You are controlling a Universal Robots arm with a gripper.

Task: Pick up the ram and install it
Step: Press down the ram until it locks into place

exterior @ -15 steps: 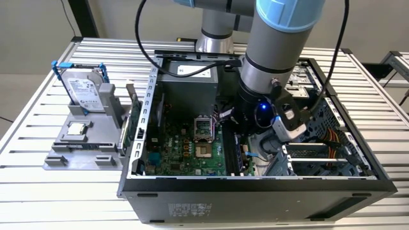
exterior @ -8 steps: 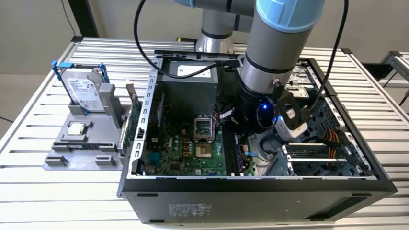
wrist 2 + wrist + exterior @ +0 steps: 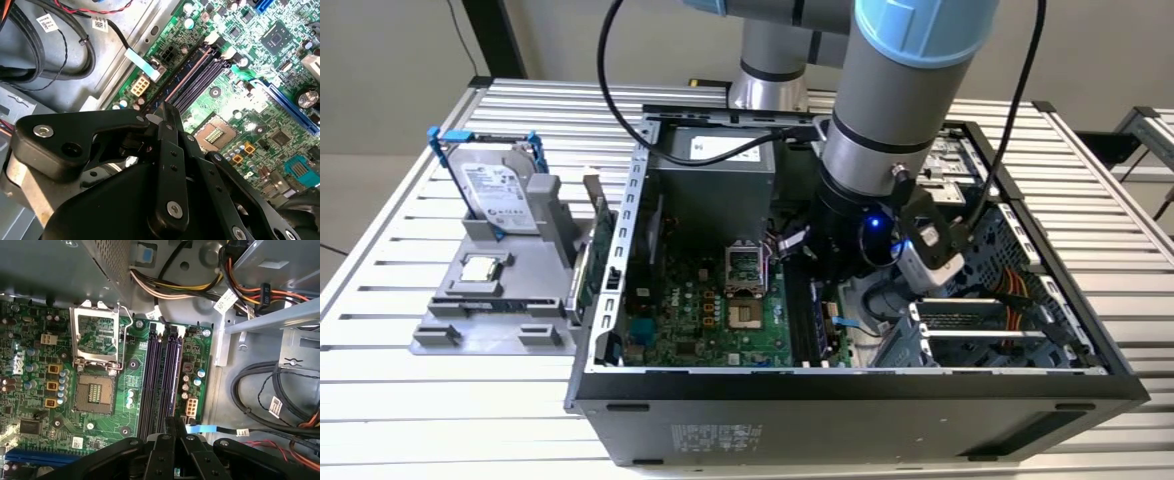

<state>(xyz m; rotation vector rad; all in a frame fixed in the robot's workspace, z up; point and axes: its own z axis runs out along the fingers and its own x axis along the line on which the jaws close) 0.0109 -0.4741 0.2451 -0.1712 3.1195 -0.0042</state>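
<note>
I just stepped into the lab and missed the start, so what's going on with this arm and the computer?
The grey and light-blue robot arm reaches down into the open black computer case. Its black gripper sits closed just above the dark memory slots on the green motherboard, beside the open processor socket. A thin edge between the fingers may be the ram, but I cannot confirm it. On the exterior view's left, a silver hard drive stands in a grey holder.

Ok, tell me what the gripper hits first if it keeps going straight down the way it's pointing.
Most likely the memory slots on the motherboard: in both wrist views the gripper points at their near end, beside the open CPU socket. How far above them it hangs is unclear.
</note>
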